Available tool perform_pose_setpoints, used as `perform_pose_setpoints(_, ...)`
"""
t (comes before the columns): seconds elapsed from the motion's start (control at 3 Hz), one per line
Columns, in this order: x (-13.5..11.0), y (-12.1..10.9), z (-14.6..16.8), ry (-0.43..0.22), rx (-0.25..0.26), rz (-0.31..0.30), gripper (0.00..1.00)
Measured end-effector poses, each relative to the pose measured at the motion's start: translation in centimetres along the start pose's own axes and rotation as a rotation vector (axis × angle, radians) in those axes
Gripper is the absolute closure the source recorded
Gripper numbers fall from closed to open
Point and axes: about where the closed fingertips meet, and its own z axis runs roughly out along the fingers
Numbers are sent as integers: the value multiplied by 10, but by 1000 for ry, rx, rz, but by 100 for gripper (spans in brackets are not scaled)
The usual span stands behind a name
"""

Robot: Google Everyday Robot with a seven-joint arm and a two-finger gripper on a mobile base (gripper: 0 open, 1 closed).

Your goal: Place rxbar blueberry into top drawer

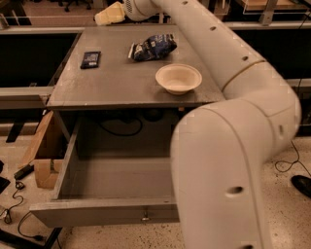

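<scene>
The pale pincer [109, 13], grip state untellable, hovers beyond and left of the cream round bowl [178, 78]. The flat dark navy rxbar blueberry [91, 59] lies well left of that bowl; descend squarely across its narrow width.

**Rxbar blueberry and top drawer, viewed from above and in front.**

We see the rxbar blueberry [91, 59], a small flat dark navy wrapped bar with faint pale print. It lies flat near the middle of the grey tabletop's left edge, its long side running away from us. We find the top drawer [87, 213] beneath that top, pulled well out toward us. It is wide and deep, with grey walls and a plain grey front bearing a small metal knob [145, 219]. Its right part is hidden behind the arm [228, 170]. The gripper [111, 13] hangs over the tabletop's far edge, well apart from the bar.
</scene>
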Motion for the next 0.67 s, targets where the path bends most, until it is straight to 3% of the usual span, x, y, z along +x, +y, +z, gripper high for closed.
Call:
perform_pose_setpoints(0.33, 1, 7, 44, 57, 49, 52, 0)
perform_pose_setpoints(0.67, 26, 28, 87, 213, 135, 90, 0)
